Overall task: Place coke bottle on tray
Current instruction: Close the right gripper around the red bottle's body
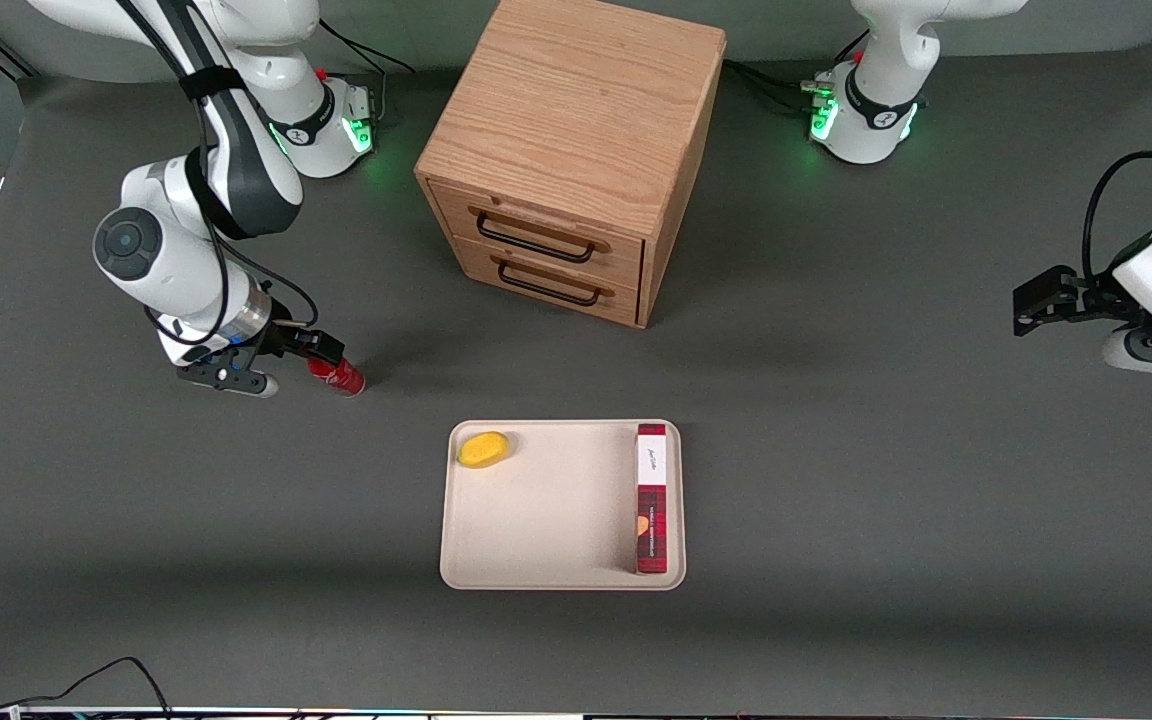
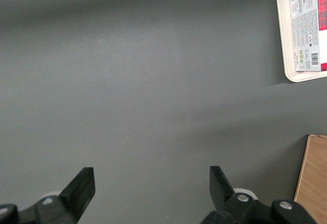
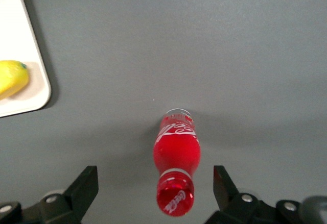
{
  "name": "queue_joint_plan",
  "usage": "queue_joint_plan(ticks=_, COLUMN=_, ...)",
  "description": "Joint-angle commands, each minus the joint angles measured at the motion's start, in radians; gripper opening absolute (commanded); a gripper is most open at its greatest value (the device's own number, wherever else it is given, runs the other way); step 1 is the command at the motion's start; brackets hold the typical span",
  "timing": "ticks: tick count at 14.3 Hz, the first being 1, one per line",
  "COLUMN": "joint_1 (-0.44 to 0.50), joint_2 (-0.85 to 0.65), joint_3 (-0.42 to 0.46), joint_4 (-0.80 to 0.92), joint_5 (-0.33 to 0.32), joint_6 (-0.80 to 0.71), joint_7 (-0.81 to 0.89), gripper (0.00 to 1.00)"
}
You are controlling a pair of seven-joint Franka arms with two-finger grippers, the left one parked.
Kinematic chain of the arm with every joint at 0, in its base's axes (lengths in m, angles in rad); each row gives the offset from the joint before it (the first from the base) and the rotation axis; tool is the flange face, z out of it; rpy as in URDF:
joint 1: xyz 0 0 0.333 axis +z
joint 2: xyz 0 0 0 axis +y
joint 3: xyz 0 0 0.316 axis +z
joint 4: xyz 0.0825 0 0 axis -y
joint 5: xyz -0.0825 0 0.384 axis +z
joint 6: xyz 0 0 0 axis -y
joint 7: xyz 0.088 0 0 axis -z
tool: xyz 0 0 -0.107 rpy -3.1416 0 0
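Nearest us, the tray (image 1: 546, 520) holds a yellow fruit (image 1: 484, 449) and plaid box (image 1: 651, 497), with bare room between. Farther off, toward the working arm's end, our gripper (image 3: 153, 193) straddles the upright coke bottle (image 3: 176, 155), fingers spread, not yet touching. We judge closing comes next.

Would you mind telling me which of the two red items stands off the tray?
The coke bottle, upright on the table between the open tool's fingers; the red plaid box lies on the tray.
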Motion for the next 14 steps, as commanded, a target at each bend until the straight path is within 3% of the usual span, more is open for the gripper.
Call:
queue_joint_plan(ticks=1, joint_1=0.000, joint_2=-0.018, joint_3=0.001, joint_4=-0.052, joint_5=-0.026, joint_6=0.059, joint_7=0.024, gripper=1.00)
queue_joint_plan(ticks=2, joint_1=0.000, joint_2=-0.018, joint_3=0.001, joint_4=-0.057, joint_5=-0.029, joint_6=0.065, joint_7=0.024, gripper=0.87)
queue_joint_plan(ticks=3, joint_1=0.000, joint_2=-0.020, joint_3=0.001, joint_4=-0.057, joint_5=-0.056, joint_6=0.064, joint_7=0.024, gripper=0.62)
queue_joint_plan(ticks=5, joint_1=0.002, joint_2=-0.018, joint_3=0.001, joint_4=-0.060, joint_5=-0.102, joint_6=0.064, joint_7=0.026, gripper=0.00)
queue_joint_plan(ticks=12, joint_1=0.002, joint_2=-0.064, joint_3=0.005, joint_4=-0.039, joint_5=-0.116, joint_6=0.027, joint_7=0.010, gripper=0.00)
queue_joint_plan(ticks=14, joint_1=0.002, joint_2=-0.116, joint_3=0.004, joint_4=0.045, joint_5=-0.156, joint_6=-0.118, joint_7=-0.013, gripper=0.00)
